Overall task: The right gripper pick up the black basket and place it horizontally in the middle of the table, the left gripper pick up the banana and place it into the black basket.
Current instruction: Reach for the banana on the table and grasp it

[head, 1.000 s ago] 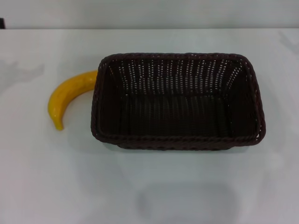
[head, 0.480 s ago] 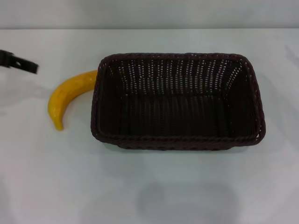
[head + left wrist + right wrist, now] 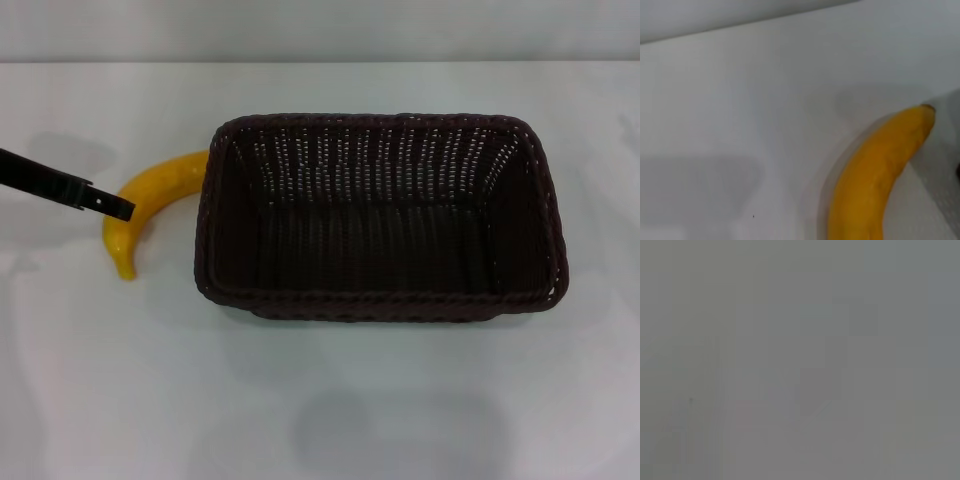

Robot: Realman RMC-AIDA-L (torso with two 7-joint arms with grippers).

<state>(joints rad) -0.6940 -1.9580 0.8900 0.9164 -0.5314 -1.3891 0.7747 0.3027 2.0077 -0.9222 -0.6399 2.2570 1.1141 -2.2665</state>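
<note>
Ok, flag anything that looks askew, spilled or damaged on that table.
Nothing stands out. The black basket sits flat and square on the table, empty and intact. The banana lies whole beside it, one end against the basket's rim. The left gripper reaches in over the banana.

Soft even light, faint shadows; the right wrist view is featureless grey.

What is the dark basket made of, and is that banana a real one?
The black basket looks like woven wicker or plastic rattan: thin strands run up its sides, light shows between them, and the rim is braided. The banana may be plastic: its skin is very smooth, glossy and evenly yellow-orange with no brown spots, though I can't be sure from looks alone.
</note>
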